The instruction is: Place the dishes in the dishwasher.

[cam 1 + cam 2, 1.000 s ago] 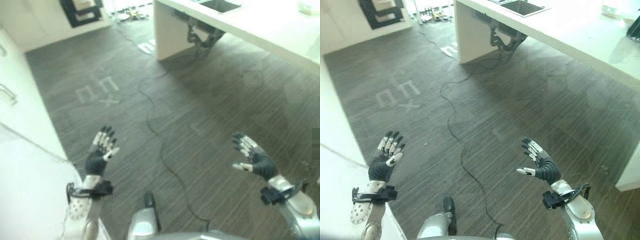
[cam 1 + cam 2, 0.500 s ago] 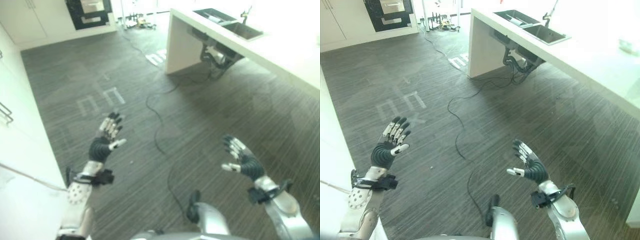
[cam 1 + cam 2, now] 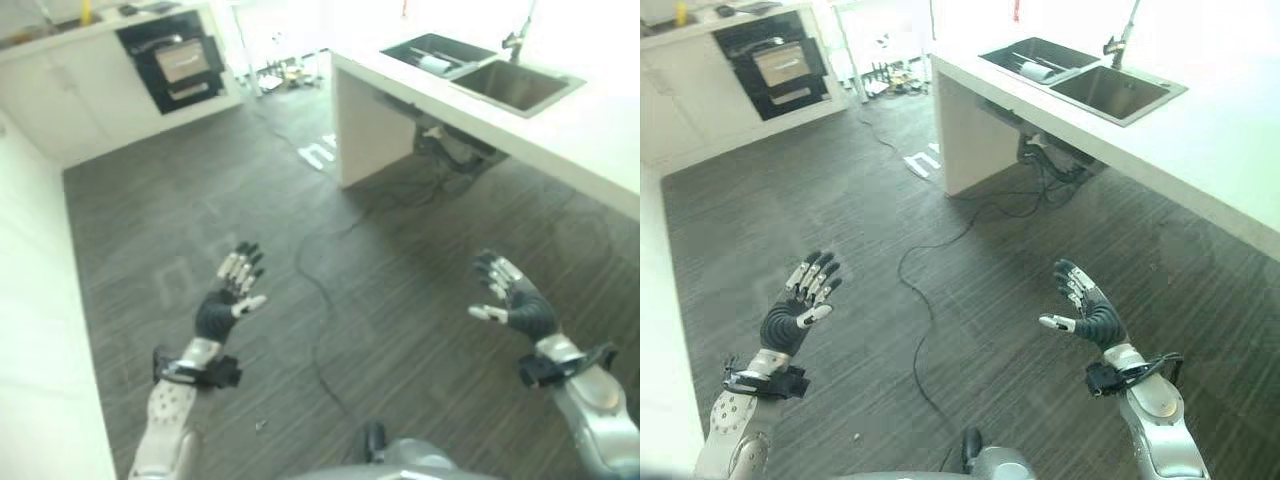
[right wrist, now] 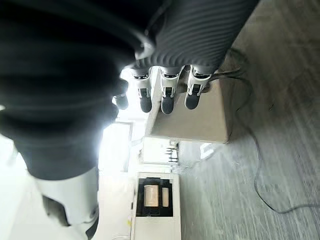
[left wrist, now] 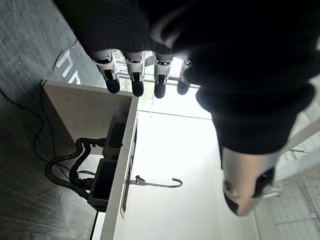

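Note:
Both hands are raised over the dark floor with straight fingers and hold nothing. My left hand (image 3: 790,320) is at the lower left and my right hand (image 3: 1092,316) at the lower right. Well ahead of them a white counter (image 3: 1200,140) carries a double sink (image 3: 1080,80). A white roll-like item (image 3: 1036,70) lies in the sink's far basin. A black built-in appliance (image 3: 775,62) sits in the cabinets at the far left. In the left wrist view the fingers (image 5: 134,75) point at the counter's end. In the right wrist view the fingers (image 4: 167,95) stand straight, with the black appliance (image 4: 152,197) beyond.
A tall faucet (image 3: 1122,30) rises behind the sink. Pipes and hoses (image 3: 1050,160) hang under the counter's open end. White cabinets (image 3: 40,330) run along my left side. Wide dark wood-grain floor (image 3: 940,230) lies between me and the counter.
The whole picture has shifted: the sink, faucet and black appliance now show more fully and nearer the middle. Both hands stay open and empty in much the same pose.

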Robot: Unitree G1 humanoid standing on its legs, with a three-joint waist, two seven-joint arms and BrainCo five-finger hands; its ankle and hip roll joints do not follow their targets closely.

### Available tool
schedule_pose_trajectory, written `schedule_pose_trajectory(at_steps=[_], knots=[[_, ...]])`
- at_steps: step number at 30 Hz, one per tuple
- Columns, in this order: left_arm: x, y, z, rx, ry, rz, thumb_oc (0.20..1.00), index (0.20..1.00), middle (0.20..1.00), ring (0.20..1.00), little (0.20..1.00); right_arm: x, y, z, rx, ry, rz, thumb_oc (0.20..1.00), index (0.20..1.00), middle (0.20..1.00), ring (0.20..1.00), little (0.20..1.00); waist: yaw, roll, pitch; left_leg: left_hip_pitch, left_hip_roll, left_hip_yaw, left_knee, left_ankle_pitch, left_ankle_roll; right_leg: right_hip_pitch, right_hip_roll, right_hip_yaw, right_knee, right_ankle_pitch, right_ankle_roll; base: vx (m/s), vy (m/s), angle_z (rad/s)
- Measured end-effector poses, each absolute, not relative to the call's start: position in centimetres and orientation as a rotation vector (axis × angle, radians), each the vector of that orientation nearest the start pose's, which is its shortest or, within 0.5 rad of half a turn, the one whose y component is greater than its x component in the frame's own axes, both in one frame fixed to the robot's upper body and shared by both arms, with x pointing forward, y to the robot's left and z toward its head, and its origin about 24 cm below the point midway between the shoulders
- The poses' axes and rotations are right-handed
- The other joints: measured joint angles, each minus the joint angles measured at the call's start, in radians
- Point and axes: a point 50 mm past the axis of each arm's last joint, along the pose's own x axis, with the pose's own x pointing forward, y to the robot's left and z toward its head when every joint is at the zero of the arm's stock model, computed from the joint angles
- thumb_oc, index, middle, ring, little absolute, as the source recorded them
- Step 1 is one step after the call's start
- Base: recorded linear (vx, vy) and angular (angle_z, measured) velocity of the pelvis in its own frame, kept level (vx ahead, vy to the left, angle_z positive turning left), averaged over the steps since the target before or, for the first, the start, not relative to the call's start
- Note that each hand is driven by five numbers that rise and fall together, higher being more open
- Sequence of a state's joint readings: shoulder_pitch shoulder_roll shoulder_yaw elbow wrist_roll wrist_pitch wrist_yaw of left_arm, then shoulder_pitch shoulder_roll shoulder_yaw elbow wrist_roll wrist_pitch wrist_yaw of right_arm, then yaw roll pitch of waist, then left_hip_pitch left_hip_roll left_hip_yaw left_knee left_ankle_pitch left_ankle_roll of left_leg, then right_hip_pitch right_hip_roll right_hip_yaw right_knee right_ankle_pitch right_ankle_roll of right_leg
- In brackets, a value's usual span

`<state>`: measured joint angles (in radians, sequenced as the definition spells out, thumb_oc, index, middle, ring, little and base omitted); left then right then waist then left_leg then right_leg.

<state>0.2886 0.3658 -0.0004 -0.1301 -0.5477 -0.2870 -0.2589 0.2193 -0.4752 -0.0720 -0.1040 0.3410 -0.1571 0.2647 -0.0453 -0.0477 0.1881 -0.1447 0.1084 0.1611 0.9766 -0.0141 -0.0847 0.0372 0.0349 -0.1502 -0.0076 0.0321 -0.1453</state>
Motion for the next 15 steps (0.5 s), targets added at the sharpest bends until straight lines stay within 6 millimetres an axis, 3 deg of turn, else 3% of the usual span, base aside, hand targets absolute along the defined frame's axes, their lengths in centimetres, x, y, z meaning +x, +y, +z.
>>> schedule_pose_trajectory(at_steps=[2,3,4,6,7,8,9,11,12,13,14,15], knots=[[18.7,22.1,4.5,-0.154,-0.115,-0.164,1.000,1.000,1.000,1.000,1.000,21.0,-23.2,6.0,-0.153,-0.045,0.242,1.000,1.000,1.000,1.000,1.000,0.004,-0.016,0.011,-0.138,-0.009,-0.008,-0.225,-0.055,0.056,0.090,0.006,0.006,-0.053,-0.023,0.018,0.35,0.122,-0.40],[18.2,22.3,3.9,-0.157,-0.088,-0.154,1.000,1.000,1.000,1.000,1.000,21.0,-23.0,5.9,-0.154,-0.041,0.264,1.000,1.000,1.000,1.000,1.000,0.005,-0.017,0.012,-0.123,-0.004,0.031,-0.482,-0.051,0.062,0.144,0.015,0.015,-0.077,-0.054,0.054,0.42,0.209,-0.43],[17.7,22.4,3.7,-0.156,-0.078,-0.146,1.000,1.000,1.000,1.000,1.000,21.0,-23.0,6.0,-0.159,-0.044,0.274,1.000,1.000,1.000,1.000,1.000,0.003,0.012,0.006,-0.084,-0.009,0.069,-0.771,-0.036,0.060,0.181,0.033,0.031,-0.079,-0.080,0.080,0.47,0.220,-0.44],[17.6,22.5,3.5,-0.157,-0.079,-0.132,1.000,1.000,1.000,1.000,1.000,20.9,-22.6,5.7,-0.160,-0.030,0.300,1.000,1.000,1.000,1.000,1.000,0.005,0.050,0.004,-0.050,-0.043,0.035,-1.078,-0.001,0.047,0.222,0.057,0.082,-0.079,-0.113,0.132,0.44,0.180,-0.57],[17.7,22.6,3.3,-0.169,-0.076,-0.118,1.000,1.000,1.000,1.000,1.000,20.8,-22.2,5.5,-0.167,-0.017,0.331,1.000,1.000,1.000,1.000,1.000,0.022,0.053,0.011,-0.060,-0.055,-0.015,-1.077,0.035,0.052,0.251,0.058,0.098,-0.079,-0.122,0.146,0.37,0.141,-0.71],[17.7,22.5,3.3,-0.182,-0.078,-0.112,1.000,1.000,1.000,1.000,1.000,20.6,-22.2,5.3,-0.171,-0.007,0.336,1.000,1.000,1.000,1.000,1.000,0.028,0.049,0.010,-0.060,-0.060,-0.022,-1.076,0.061,0.057,0.274,0.056,0.092,-0.079,-0.123,0.147,0.39,0.173,-0.68],[17.8,22.6,3.4,-0.184,-0.095,-0.104,1.000,1.000,1.000,1.000,1.000,20.3,-22.3,5.5,-0.191,-0.003,0.346,1.000,1.000,1.000,1.000,1.000,0.039,0.038,0.016,-0.072,-0.064,-0.017,-1.076,0.085,0.047,0.306,0.042,0.119,-0.079,-0.154,0.156,0.30,0.189,-0.60],[17.7,22.6,3.4,-0.187,-0.100,-0.098,1.000,1.000,1.000,1.000,1.000,20.2,-22.7,6.1,-0.223,-0.013,0.360,1.000,1.000,1.000,1.000,1.000,0.049,0.024,0.025,-0.100,-0.052,0.018,-1.069,0.083,0.052,0.350,0.019,0.123,-0.079,-0.187,0.167,0.31,0.277,-0.53],[17.7,22.6,3.4,-0.187,-0.098,-0.096,1.000,1.000,1.000,1.000,1.000,20.1,-22.8,6.2,-0.235,-0.007,0.367,1.000,1.000,1.000,1.000,1.000,0.053,0.026,0.024,-0.085,-0.050,0.050,-1.069,0.072,0.068,0.386,0.005,0.112,-0.079,-0.198,0.187,0.27,0.310,-0.39],[17.7,22.8,3.5,-0.179,-0.098,-0.096,1.000,1.000,1.000,1.000,1.000,19.9,-22.8,6.4,-0.246,-0.006,0.379,1.000,1.000,1.000,1.000,1.000,0.048,0.027,0.021,-0.048,-0.050,0.080,-1.069,0.105,0.133,0.433,-0.012,0.103,-0.078,-0.206,0.199,0.24,0.292,-0.32],[18.0,22.9,3.9,-0.170,-0.114,-0.099,1.000,1.000,1.000,1.000,1.000,19.7,-22.6,6.4,-0.237,-0.004,0.385,1.000,1.000,1.000,1.000,1.000,0.050,0.004,0.020,-0.013,-0.084,0.116,-1.070,0.137,0.165,0.442,-0.053,0.083,-0.027,-0.202,0.208,0.25,0.314,-0.18],[18.4,22.7,4.5,-0.166,-0.141,-0.110,1.000,1.000,1.000,1.000,1.000,19.5,-22.3,6.7,-0.239,-0.017,0.393,1.000,1.000,1.000,1.000,1.000,0.051,0.004,0.022,0.009,-0.096,0.117,-1.070,0.143,0.174,0.422,-0.074,0.054,0.040,-0.194,0.227,0.24,0.297,-0.39]])
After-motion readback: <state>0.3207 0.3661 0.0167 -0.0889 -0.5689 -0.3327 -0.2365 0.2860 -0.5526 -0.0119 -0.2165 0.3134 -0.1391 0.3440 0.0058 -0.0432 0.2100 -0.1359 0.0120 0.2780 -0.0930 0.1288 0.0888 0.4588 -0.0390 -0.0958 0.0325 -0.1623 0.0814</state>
